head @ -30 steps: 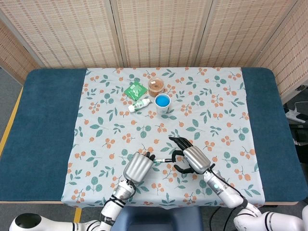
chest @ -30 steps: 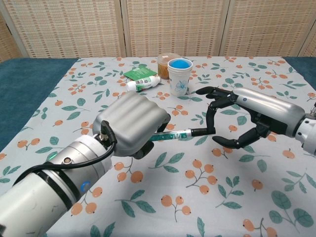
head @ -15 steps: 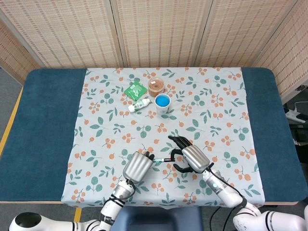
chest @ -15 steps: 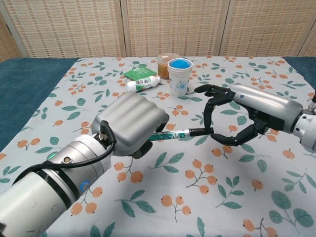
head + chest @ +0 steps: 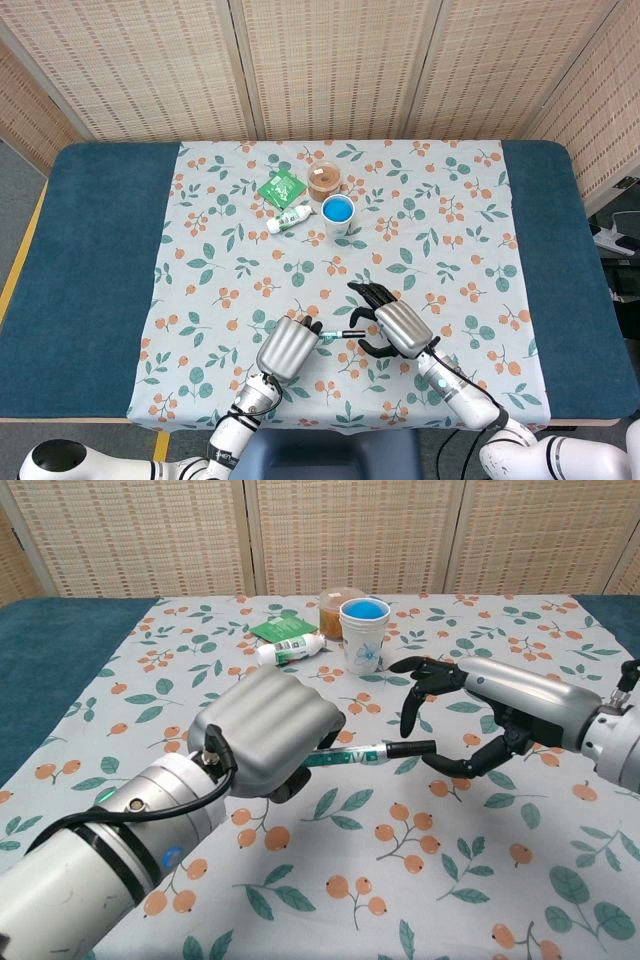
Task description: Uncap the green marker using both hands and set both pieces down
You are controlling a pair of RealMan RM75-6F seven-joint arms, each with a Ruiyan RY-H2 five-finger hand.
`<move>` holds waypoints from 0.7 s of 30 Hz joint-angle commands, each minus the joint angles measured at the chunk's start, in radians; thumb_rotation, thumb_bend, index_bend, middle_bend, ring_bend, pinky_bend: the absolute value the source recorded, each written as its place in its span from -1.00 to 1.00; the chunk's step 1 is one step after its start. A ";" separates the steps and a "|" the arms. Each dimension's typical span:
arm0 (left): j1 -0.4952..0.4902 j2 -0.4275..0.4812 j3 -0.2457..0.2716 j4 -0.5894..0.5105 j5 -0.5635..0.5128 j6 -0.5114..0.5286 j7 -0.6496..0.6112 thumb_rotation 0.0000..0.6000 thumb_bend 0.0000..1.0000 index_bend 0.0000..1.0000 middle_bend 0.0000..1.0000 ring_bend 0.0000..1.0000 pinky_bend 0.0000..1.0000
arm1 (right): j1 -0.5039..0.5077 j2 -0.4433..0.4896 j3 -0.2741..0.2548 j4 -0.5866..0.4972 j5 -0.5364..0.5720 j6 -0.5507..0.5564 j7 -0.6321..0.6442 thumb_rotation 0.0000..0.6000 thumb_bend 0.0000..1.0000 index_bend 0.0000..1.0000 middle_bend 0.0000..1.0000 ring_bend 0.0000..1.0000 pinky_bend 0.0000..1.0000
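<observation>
The left hand [image 5: 265, 732], a smooth silver shell with dark fingers curled under, was closed around the marker [image 5: 350, 755], holding it level above the cloth [image 5: 400, 880]. The marker stuck out to that hand's right: a slim green-and-white barrel ending in a black cap [image 5: 410, 748], which was on the barrel. In the head view the marker [image 5: 338, 333] showed only as a thin line bridging the two hands.

The right hand [image 5: 470, 720] sat just past the cap end, its black fingers [image 5: 412, 695] arched and apart over the cap and the thumb curved below; whether any fingertip touched the cap could not be told.

Beyond both hands, well apart from them, stood a white cup [image 5: 364, 635] with a blue top, an orange-brown tub [image 5: 336, 607] behind it, and to their left a small white bottle [image 5: 287, 651] lying down beside a green packet [image 5: 281, 629]. The floral cloth was flat, with open room right of the right hand and blue table [image 5: 100, 260] at both sides.
</observation>
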 commanded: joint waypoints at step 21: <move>-0.003 0.012 0.010 -0.016 -0.003 0.008 -0.013 1.00 -0.15 0.49 0.68 0.86 1.00 | 0.004 -0.021 -0.003 0.009 0.009 0.005 -0.001 1.00 -0.41 0.09 -1.00 -1.00 -1.00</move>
